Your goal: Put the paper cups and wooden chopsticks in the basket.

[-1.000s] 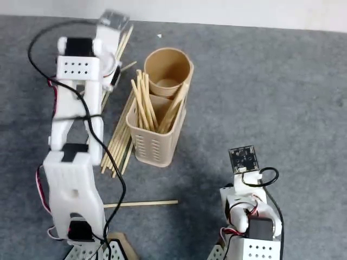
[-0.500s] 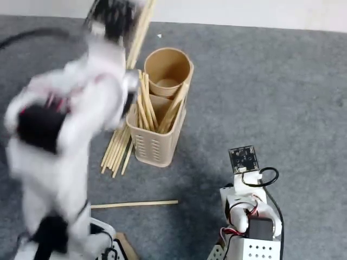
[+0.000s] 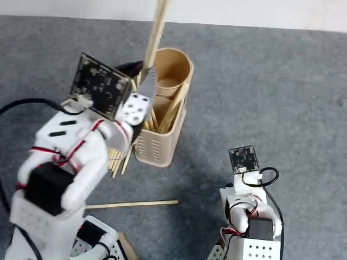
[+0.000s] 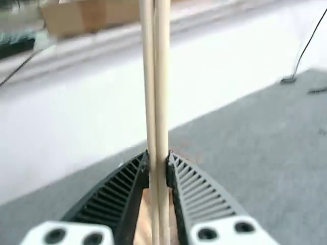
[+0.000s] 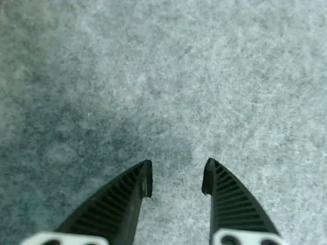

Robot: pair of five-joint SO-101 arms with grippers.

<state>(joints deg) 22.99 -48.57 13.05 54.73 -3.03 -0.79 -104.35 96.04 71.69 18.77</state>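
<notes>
Grey carpet (image 3: 293,97) bears basket (image 3: 154,149), loose chopsticks (image 3: 135,204).

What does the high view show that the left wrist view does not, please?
The high view adds the basket with cups inside, a loose chopstick lying on the mat, and the right arm. The left wrist view adds a close look at the left fingers shut on two chopsticks side by side. Both show those upright chopsticks and the grey mat.
</notes>
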